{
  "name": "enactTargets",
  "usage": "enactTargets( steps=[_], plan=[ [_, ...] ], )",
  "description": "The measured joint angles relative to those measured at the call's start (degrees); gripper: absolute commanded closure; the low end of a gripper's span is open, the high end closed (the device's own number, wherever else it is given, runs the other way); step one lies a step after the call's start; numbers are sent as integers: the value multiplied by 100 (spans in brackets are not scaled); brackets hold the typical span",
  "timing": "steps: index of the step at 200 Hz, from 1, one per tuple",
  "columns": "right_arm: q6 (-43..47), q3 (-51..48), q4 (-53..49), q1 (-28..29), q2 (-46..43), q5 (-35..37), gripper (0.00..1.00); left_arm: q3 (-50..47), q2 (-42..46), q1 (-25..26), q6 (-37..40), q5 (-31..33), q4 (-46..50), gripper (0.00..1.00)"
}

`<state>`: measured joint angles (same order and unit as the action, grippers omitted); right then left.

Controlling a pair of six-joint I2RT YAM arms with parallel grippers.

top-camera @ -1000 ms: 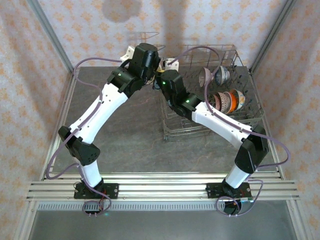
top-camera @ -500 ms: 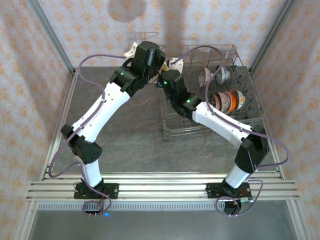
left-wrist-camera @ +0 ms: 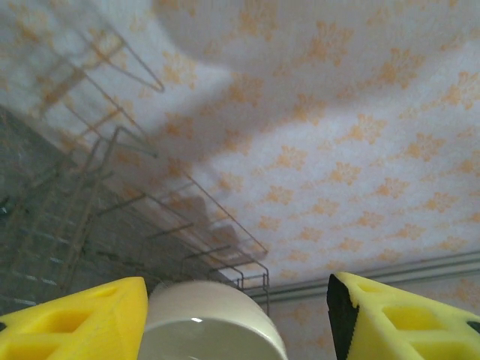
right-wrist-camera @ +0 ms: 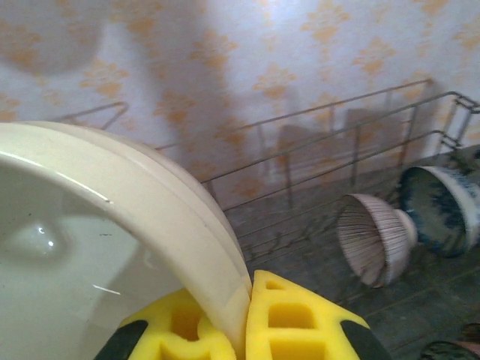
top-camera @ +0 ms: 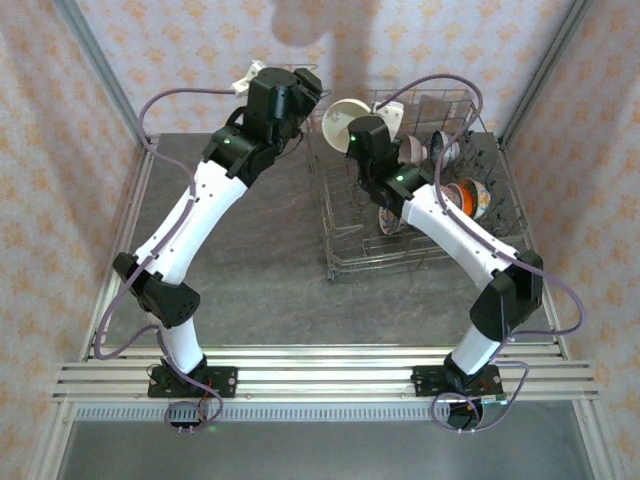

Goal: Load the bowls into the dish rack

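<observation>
The white bowl (right-wrist-camera: 90, 247) is clamped by its rim in my right claw (right-wrist-camera: 247, 307), one yellow pad inside the rim and one outside. From above, it hangs tilted over the 11 o'clock corner of the dish rack (top-camera: 425, 262). My left claw (left-wrist-camera: 236, 300) is spread wide at the bowl's 9 o'clock. The bowl sits beyond the tips of its yellow fingers (left-wrist-camera: 405, 322), clear of both. At 3 o'clock of my right claw, a striped bowl (right-wrist-camera: 375, 236) and a blue-and-white bowl (right-wrist-camera: 442, 210) stand on edge side by side in the rack. An orange-patterned bowl (top-camera: 470, 195) stands at the rack's 3 o'clock side. The rack fills the 3 o'clock half of the grey worktop (top-camera: 250, 260).
</observation>
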<state>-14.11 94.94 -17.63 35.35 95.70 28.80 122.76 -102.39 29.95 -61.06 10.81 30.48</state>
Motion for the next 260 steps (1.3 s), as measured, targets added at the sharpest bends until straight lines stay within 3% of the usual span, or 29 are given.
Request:
enactTargets(
  steps=[47, 89, 132, 179, 214, 260],
  plan=[
    [-201, 1241, -1231, -262, 820, 741, 100, -957, 726, -916, 588, -409, -164, 38],
    [-393, 2881, -2594, -306, 2103, 1473, 100, -1797, 927, -1513, 1121, -1078, -323, 41],
    [-590, 3386, -3421, -345, 2675, 1980, 100, -2568, 573, -1661, 1624, -1989, -420, 44],
    [-763, 3713, -3654, -476, 2874, 2422, 100, -2946, -83, -1661, 1961, -3012, -455, 48],
    [-723, 4599, -3807, -568, 3630, 2911, 100, -3106, -479, -1655, 2116, -3436, -501, 50],
    [-444, 4802, -3836, -590, 4199, 3300, 100, -3069, -944, -1523, 2540, -3827, -350, 50]
  ],
)
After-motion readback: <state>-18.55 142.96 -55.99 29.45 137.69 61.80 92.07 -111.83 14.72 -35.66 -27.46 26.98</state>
